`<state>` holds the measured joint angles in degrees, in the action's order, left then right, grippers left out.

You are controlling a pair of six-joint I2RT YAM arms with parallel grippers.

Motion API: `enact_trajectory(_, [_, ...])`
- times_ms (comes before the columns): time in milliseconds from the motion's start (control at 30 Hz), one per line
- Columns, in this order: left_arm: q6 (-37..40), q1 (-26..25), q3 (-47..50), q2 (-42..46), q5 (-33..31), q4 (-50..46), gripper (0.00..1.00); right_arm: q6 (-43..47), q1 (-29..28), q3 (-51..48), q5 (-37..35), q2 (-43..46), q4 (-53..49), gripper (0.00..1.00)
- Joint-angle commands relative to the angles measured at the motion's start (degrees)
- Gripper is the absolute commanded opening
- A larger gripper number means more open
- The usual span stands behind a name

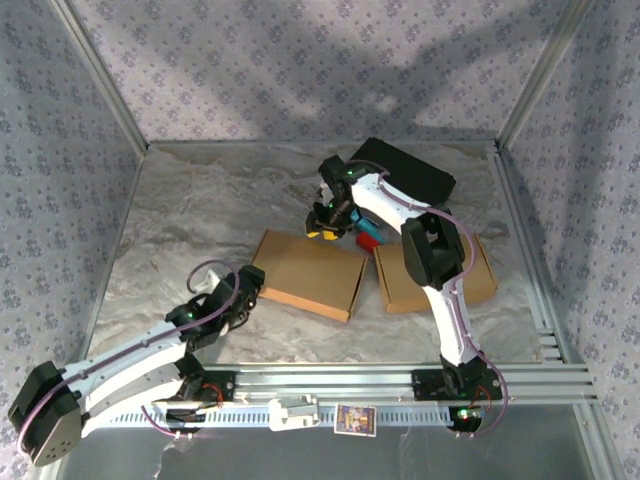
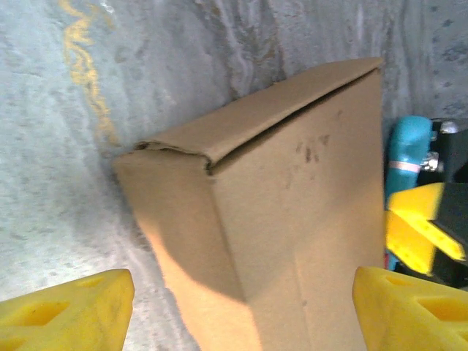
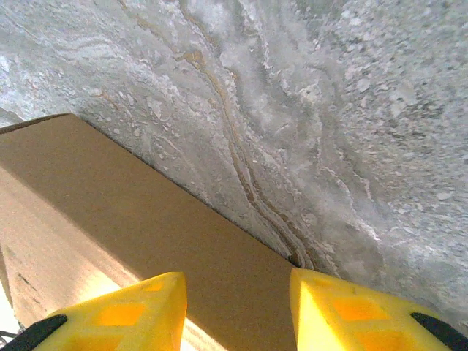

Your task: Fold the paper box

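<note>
Just plain box (image 1: pixel 308 274), card (image 1: pixel 355 419) illeg.

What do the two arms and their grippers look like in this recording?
The left arm and the right arm each have white links with black joints, and a thin purple cable runs along them. The left gripper and the right gripper have blocky yellow fingers with recessed cut-outs.

Left pincer (image 2: pixel 241 314), right pincer (image 3: pixel 238 307): both agape.
</note>
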<state>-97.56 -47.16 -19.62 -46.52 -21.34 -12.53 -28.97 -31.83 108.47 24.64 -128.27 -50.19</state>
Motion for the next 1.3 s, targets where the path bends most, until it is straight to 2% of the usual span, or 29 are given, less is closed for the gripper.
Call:
enact_trajectory(0, [0.7,1.4,-2.5,2.1,0.2,-6.6,0.78,-0.6,0.5,-0.7,-1.4,4.2,0.8,0.44])
enact_trajectory(133, [3.5,7.1,-3.8,5.7,3.0,-7.8,0.76,0.2,1.1,-1.2,-3.1,6.1,0.4,0.44])
enact_trajectory(200, [8.5,10.0,-7.5,6.5,5.1,-11.3,0.77,0.6,1.5,-3.1,-5.4,9.4,1.7,0.47])
enact_trajectory(233, [12.0,11.7,-10.7,5.9,6.9,-14.6,0.79,0.8,1.8,-5.1,-7.3,12.4,3.5,0.51])
enact_trajectory(267, [15.6,13.6,-13.5,5.1,8.9,-17.1,0.9,0.7,2.0,-7.5,-9.5,15.5,5.3,0.54])
enact_trajectory(300, [21.4,15.6,-16.5,3.8,11.5,-19.3,0.99,0.6,2.3,-10.5,-12.9,19.7,7.6,0.7])
enact_trajectory(333, [26.5,17.1,-19.6,2.6,13.5,-21.1,1.0,0.6,2.6,-13.6,-16.3,23.8,9.8,0.97])
enact_trajectory(433, [40.1,21.0,-25.5,-0.3,16.9,-23.8,1.0,1.1,3.6,-21.1,-27.2,35.2,12.0,0.99])
enact_trajectory(533, [48.5,22.8,-29.9,-1.6,9.6,-28.9,1.0,5.3,2.1,-31.6,-43.5,49.7,15.5,0.99])
enact_trajectory(600, [51.5,22.8,-30.8,-1.6,0.6,-29.9,1.0,5.0,2.2,-39.1,-54.3,58.5,19.3,0.99])
enact_trajectory(633, [51.6,22.8,-30.3,-1.6,-5.0,-30.0,1.0,6.1,3.8,-44.6,-55.0,63.0,21.6,0.99])
enact_trajectory(700, [54.5,22.8,-28.0,-1.6,-14.7,-28.0,1.0,8.3,9.3,-51.8,-50.2,69.8,23.0,0.99])
enact_trajectory(733, [58.9,22.8,-26.2,-1.4,-18.1,-24.8,1.0,10.5,11.4,-56.5,-50.0,74.0,25.6,0.99])
enact_trajectory(800, [69.7,23.0,-21.3,-0.6,-20.2,-15.8,1.0,17.1,12.9,-68.7,-52.8,81.9,33.9,0.99])
enact_trajectory(867, [83.4,23.2,-15.5,0.9,-19.2,-5.8,1.0,22.4,13.9,-80.1,-53.1,88.9,43.3,0.99])
enact_trajectory(900, [86.9,23.7,-12.7,1.4,-19.6,-1.1,1.0,23.2,15.5,-85.2,-51.7,92.1,47.7,0.99])
enact_trajectory(967, [91.3,27.2,-8.6,2.0,-15.1,5.3,1.0,22.7,19.2,-92.6,-47.6,95.8,54.9,0.99])
enact_trajectory(1033, [92.3,31.9,-3.9,1.5,-9.0,12.8,1.0,22.7,23.8,-96.4,-44.3,95.8,59.3,0.99])
enact_trajectory(1133, [93.1,36.8,1.8,-1.6,-3.8,25.1,1.0,22.2,28.2,-99.3,-40.8,92.0,64.8,0.99])
enact_trajectory(1267, [91.9,41.6,4.2,-10.7,3.2,36.0,1.0,21.4,31.2,-100.7,-40.2,84.9,71.8,0.99])
